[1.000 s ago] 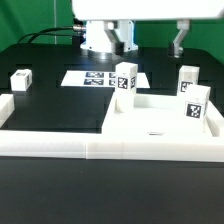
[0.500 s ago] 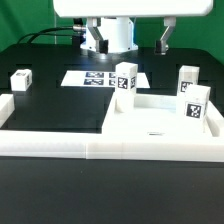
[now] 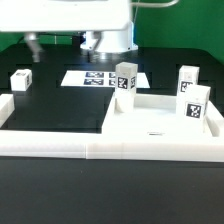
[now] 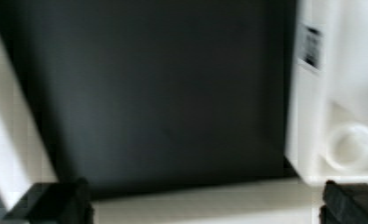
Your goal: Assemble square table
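exterior view is showing the square table's slab (image 3: 158,125) lying flat against the border wall (image 3: 60,142) on the exterior view's right, with three legs (image 3: 126,81) standing on or just behind it and a fourth leg (image 3: 20,80) sitting well apart on the exterior view's left near the marker board (image 3: 98,77). the gripper (image 4: 202,203) is hovering with jaws spread wide, holding nothing. a careless descent is risking toppling an upright leg or nudging the slab askew.
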